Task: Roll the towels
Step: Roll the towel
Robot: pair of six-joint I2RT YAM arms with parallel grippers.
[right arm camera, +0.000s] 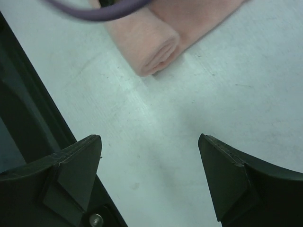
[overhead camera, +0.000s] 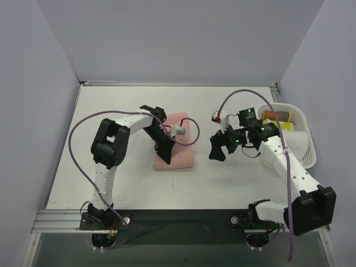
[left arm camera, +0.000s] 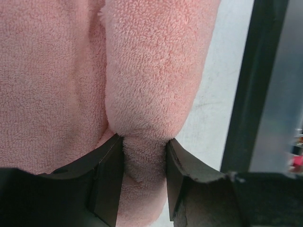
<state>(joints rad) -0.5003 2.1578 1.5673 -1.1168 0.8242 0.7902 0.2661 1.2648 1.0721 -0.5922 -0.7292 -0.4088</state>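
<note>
Left wrist view: left hand (left arm camera: 144,149) pinched on end of rolled edge of salmon-pink terry cloth towel (left arm camera: 151,71), likely pinning roll so it cannot unwind. Towel lies mid-surface, partly rolled, flat part beside roll. Right hand (right arm camera: 150,142) wide, empty, hovering over bare white surface (right arm camera: 213,104) near roll's other end, apart from it.

Our left arm (overhead camera: 103,181) and right arm (overhead camera: 300,177) are white links with black joint housings, and a purple cable (overhead camera: 70,146) loops along each. Our fingers (left arm camera: 106,184) are matte black wedges, scuffed at the edges. A silver screw (right arm camera: 96,219) sits below one finger of the right gripper (right arm camera: 150,142), and green lights (overhead camera: 238,141) glow behind it.
</note>
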